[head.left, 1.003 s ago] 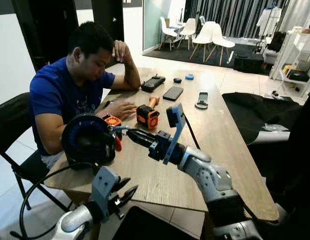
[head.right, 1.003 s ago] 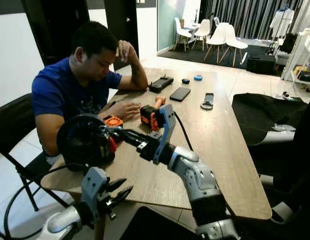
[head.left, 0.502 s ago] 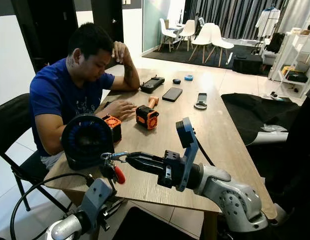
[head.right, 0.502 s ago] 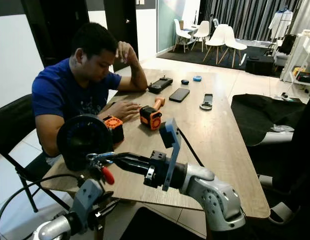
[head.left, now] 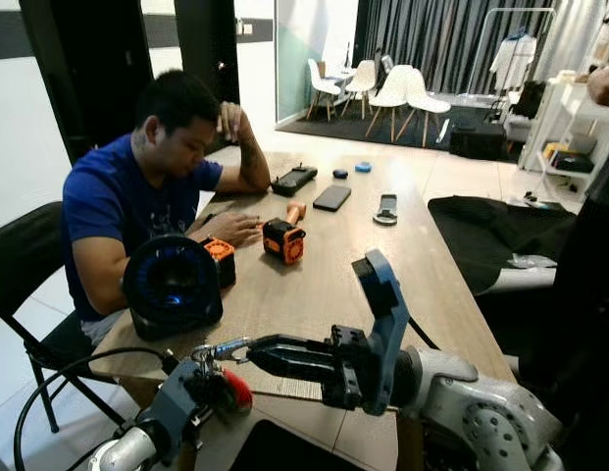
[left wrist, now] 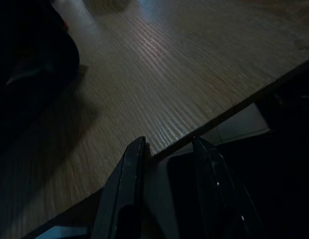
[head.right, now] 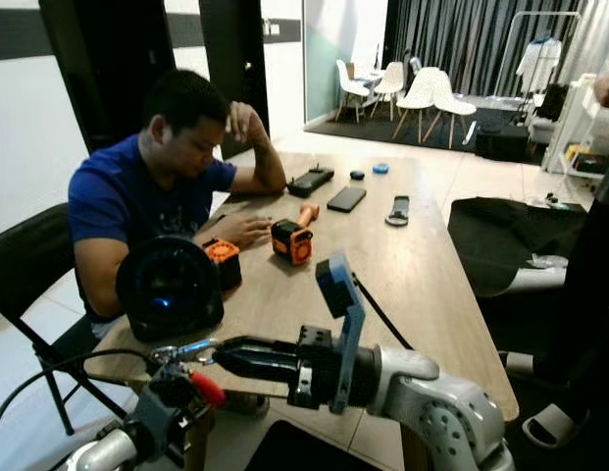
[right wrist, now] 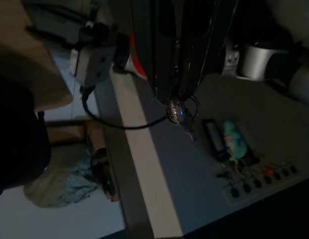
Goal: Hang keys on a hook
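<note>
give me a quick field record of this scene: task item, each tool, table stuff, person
task item: bunch of keys on a silver ring with a red tag, hanging past the table's near edge
right tool: shut on the key ring, reaching toward the robot's left
left tool: low by the near table edge, fingers apart
table: long wooden table
on table: round black speaker, orange tape measure, black phone
person: seated at the table's left side in a blue t-shirt
hook: none seen

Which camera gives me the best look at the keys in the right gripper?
The left eye view: the keys hang in good light from the right gripper, which is shut on their ring, red fob below. The right eye view shows much the same. The right wrist view shows just the ring, dark; the left wrist view shows bare table edge.
</note>
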Robot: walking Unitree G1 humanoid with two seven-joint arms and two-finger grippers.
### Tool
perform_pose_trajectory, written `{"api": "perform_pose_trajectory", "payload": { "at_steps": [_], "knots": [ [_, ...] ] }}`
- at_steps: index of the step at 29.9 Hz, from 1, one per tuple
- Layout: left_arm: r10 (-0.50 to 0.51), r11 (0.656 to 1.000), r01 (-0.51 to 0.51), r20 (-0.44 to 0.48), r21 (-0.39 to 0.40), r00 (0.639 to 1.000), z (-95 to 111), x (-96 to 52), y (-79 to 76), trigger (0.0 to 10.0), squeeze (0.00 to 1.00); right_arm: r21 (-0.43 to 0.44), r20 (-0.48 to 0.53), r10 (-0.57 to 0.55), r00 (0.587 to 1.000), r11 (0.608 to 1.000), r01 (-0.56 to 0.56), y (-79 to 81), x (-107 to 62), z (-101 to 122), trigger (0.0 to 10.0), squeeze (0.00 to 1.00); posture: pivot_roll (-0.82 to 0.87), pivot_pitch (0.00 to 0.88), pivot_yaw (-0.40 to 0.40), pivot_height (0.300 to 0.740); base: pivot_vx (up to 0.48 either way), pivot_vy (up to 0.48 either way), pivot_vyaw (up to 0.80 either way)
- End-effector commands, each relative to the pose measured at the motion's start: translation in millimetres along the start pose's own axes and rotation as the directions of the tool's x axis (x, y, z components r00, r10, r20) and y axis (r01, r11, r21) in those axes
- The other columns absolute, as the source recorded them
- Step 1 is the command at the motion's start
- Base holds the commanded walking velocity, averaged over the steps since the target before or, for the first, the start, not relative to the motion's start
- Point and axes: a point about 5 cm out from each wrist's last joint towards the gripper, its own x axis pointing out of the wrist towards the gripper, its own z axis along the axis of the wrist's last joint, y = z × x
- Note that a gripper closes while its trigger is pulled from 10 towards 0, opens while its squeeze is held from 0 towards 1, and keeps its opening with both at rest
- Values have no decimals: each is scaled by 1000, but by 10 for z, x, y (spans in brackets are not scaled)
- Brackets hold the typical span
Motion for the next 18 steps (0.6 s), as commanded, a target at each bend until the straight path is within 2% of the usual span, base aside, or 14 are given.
{"api": "perform_pose_trajectory", "payload": {
  "at_steps": [1,3,7,8,10,11,13,14,16,18],
  "knots": [
    [52,998,-58,-212,-22,976,-427,-171,20,10000,0,25,-39,32,999,999,-31,69,4,-82,0,0,44,42,4,740,0,0,0],
    [44,998,-52,-199,-39,979,-426,-177,9,10000,0,37,-52,29,998,999,-27,72,-8,-119,0,0,44,42,4,740,0,0,0],
    [-105,983,99,-30,-157,994,-279,-210,-126,10000,0,58,-64,25,998,998,-21,77,-26,-152,0,0,43,46,3,740,0,0,0],
    [-105,983,99,-30,-157,994,-279,-210,-126,10000,0,58,-64,25,998,998,-21,77,-26,-152,0,0,43,46,3,740,0,0,0],
    [-193,951,200,55,-237,980,-196,-246,-208,10000,0,66,-68,26,997,998,-22,83,-32,-157,0,0,43,46,3,740,0,0,0],
    [-193,951,200,55,-237,980,-196,-246,-208,10000,0,66,-68,26,997,998,-22,83,-32,-157,0,0,43,46,3,740,0,0,0],
    [-254,916,277,114,-290,960,-134,-273,-269,10000,0,74,-72,28,997,997,-22,89,-39,-162,0,0,44,48,1,740,0,0,0],
    [-254,916,277,114,-290,960,-134,-273,-269,10000,0,74,-72,28,997,997,-22,89,-39,-162,0,0,44,48,1,740,0,0,0],
    [-346,876,368,126,-313,930,-111,-314,-351,10000,0,82,-76,36,996,996,-30,98,-45,-169,0,0,45,48,-1,740,0,0,0],
    [-381,863,400,121,-309,916,-116,-331,-383,10000,0,85,-78,39,996,996,-33,102,-48,-174,0,0,45,48,-1,740,0,0,0]
  ]
}}
